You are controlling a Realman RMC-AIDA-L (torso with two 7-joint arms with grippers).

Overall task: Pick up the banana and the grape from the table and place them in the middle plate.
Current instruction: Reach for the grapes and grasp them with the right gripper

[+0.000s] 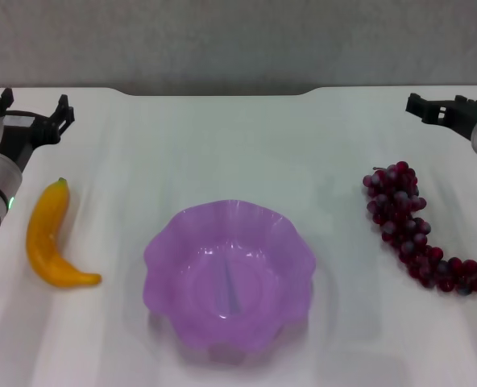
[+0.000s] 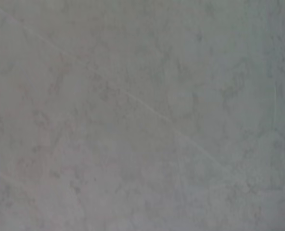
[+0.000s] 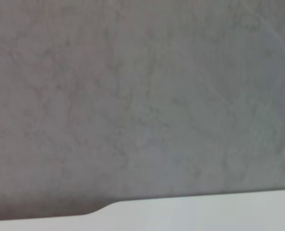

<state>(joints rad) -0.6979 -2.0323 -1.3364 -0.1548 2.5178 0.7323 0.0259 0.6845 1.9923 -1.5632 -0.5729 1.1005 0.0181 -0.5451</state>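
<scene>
In the head view the yellow-orange banana [image 1: 47, 239] lies on the white table [image 1: 222, 145] at the left. The dark red-purple grape [image 1: 417, 228] bunch lies at the right. The light purple middle plate [image 1: 167, 242] with a wavy rim sits between them, near the front, and holds nothing. My left gripper [image 1: 29, 109] is open, hovering behind the banana at the far left. My right gripper [image 1: 441, 106] is open, hovering behind the grape at the far right. Neither touches anything. The wrist views show none of these things.
A grey wall [image 1: 238, 40] rises behind the table's back edge. It fills the left wrist view [image 2: 142, 115] and most of the right wrist view [image 3: 142, 96], where a strip of the table's edge [image 3: 205, 214] shows.
</scene>
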